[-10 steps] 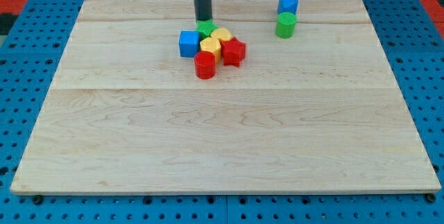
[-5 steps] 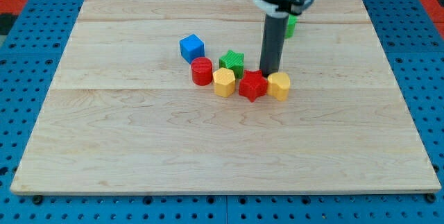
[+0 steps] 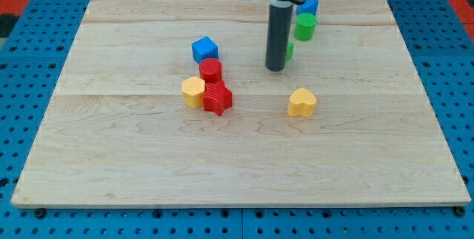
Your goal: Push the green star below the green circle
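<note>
The green circle (image 3: pixel 304 27), a short cylinder, stands near the view's top right on the wooden board (image 3: pixel 237 157). The green star (image 3: pixel 288 50) is mostly hidden behind my rod; only a green sliver shows at the rod's right edge, just below and left of the green circle. My tip (image 3: pixel 275 68) rests on the board right at the star's lower left side.
A blue block (image 3: pixel 309 7) sits just above the green circle. A blue cube (image 3: pixel 204 49), red cylinder (image 3: pixel 210 69), yellow hexagon (image 3: pixel 194 91) and red star (image 3: pixel 217 98) cluster left of my tip. A yellow heart (image 3: pixel 301 102) lies below it.
The green star has moved up and right, close under the green circle. The red star and a yellow block have shifted left. My rod has moved across the board.
</note>
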